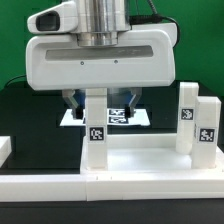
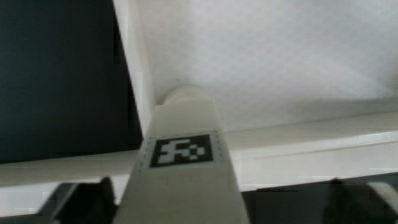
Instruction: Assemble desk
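My gripper (image 1: 97,103) is closing on a white square leg (image 1: 96,130) that stands upright, its tag facing the camera. The leg's lower end meets the near left corner of the white desk top (image 1: 150,158); whether it sits in the socket is hidden. Two more tagged legs (image 1: 188,115) (image 1: 206,128) stand on the top's right end. In the wrist view the leg (image 2: 182,150) runs out between my dark fingers (image 2: 80,205) towards a corner of the desk top (image 2: 267,70), beside its raised rim.
A long low white border rail (image 1: 60,188) runs along the front. The marker board (image 1: 138,118) lies behind the gripper on the black table. A white block (image 1: 5,148) sits at the exterior view's left edge. A green backdrop stands behind.
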Robot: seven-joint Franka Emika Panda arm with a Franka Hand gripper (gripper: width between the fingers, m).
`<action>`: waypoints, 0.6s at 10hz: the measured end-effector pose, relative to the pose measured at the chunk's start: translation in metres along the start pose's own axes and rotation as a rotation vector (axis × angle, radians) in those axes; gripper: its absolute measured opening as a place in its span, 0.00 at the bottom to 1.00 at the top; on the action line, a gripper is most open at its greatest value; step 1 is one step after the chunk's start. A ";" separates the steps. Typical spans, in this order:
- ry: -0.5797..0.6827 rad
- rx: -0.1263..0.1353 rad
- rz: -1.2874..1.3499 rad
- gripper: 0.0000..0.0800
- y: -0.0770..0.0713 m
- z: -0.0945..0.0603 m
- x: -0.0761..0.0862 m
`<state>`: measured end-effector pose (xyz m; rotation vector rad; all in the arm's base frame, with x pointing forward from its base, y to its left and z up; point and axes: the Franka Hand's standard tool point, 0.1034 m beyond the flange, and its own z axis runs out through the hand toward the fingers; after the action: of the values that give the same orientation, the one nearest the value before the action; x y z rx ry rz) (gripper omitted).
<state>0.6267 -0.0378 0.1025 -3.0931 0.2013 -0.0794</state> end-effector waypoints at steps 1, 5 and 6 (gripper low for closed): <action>0.002 -0.002 0.035 0.53 0.002 -0.001 0.001; 0.006 -0.005 0.350 0.36 0.006 -0.001 0.002; 0.012 -0.001 0.472 0.36 0.006 -0.001 0.003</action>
<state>0.6283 -0.0445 0.1037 -2.9514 0.9166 -0.0804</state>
